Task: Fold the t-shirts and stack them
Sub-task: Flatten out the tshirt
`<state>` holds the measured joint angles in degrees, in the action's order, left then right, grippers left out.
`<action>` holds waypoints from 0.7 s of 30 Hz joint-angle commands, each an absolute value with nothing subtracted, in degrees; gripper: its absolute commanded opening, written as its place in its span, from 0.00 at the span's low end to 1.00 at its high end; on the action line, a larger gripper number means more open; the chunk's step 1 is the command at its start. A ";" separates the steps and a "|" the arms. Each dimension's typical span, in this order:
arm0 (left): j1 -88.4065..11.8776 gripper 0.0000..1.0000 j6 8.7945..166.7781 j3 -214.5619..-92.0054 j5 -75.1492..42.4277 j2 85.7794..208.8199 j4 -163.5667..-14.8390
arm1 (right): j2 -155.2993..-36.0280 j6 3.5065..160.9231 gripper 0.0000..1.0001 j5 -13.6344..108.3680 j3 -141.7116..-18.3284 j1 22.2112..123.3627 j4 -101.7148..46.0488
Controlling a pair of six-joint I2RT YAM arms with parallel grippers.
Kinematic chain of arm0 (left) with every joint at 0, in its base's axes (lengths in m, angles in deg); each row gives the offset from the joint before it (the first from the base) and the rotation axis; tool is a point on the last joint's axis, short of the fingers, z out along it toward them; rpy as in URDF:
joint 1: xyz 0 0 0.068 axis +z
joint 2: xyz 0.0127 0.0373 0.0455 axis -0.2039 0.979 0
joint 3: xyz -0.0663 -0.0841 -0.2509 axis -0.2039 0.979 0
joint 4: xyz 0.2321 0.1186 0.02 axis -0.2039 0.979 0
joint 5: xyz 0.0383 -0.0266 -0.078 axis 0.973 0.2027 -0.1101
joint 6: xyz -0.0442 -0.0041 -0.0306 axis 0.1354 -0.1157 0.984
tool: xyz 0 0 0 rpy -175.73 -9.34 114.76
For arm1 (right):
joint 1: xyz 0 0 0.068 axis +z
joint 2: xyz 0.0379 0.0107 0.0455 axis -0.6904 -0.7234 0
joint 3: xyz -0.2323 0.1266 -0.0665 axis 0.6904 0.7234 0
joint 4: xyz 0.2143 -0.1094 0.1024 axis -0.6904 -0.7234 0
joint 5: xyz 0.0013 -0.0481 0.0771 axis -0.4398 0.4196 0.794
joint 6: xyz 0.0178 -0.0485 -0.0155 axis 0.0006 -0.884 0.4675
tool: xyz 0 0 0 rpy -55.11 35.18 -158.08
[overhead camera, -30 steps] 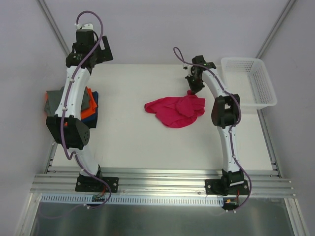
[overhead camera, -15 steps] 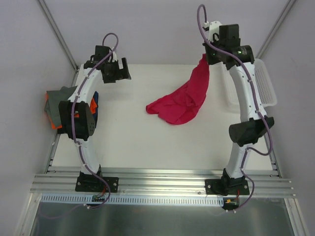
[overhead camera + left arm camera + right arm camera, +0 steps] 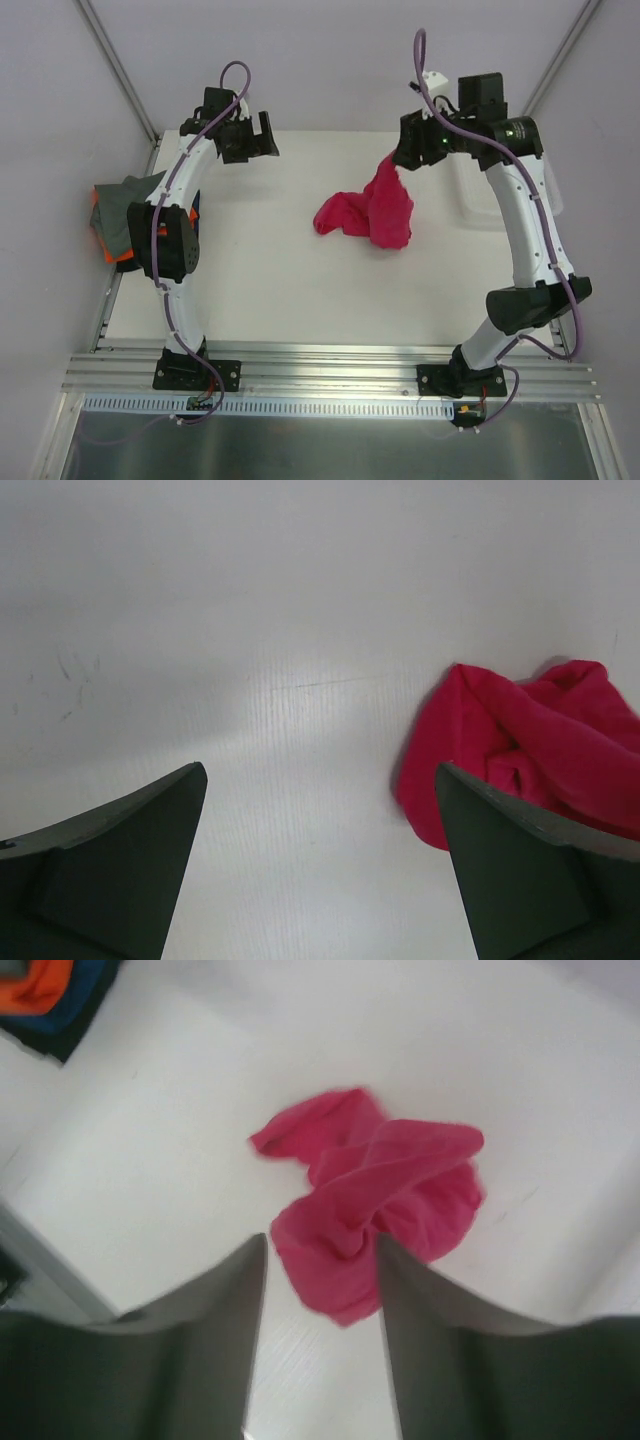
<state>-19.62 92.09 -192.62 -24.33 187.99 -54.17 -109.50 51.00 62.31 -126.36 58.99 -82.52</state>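
My right gripper [image 3: 405,152], raised at one o'clock, has just parted its fingers (they pinched cloth a moment ago). The pink t-shirt [image 3: 372,215] slumps crumpled on the surface [image 3: 270,280], unfolded. Left gripper [image 3: 320,770] gapes empty at eleven o'clock.

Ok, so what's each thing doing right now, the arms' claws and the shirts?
Left gripper, wide open, empty.
Right gripper, half open, letting go of the pink t-shirt.
Pink t-shirt, crumpled, unfolded, under the right gripper.
Stack of shirts, piled at the left edge of the table, grey on top.
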 commanded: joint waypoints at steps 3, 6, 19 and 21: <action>-19.76 0.99 91.06 -194.84 -22.26 184.93 -54.40 | -110.74 48.06 0.69 71.73 -115.51 58.52 -91.76; -19.76 0.99 90.80 -194.58 -21.11 184.22 -54.40 | -114.67 49.82 0.73 67.78 -116.60 57.20 -90.43; -19.24 0.99 88.95 -193.62 -16.63 181.49 -54.40 | -135.43 49.39 0.57 63.81 -125.85 63.78 -93.33; -18.80 0.99 89.04 -193.44 -15.84 181.23 -54.40 | -135.17 48.42 0.54 63.11 -125.59 66.24 -93.07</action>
<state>-19.54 90.16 -192.62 -18.03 185.39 -54.02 -137.17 51.08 63.39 -123.12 62.34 -90.52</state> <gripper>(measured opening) 0.992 0.552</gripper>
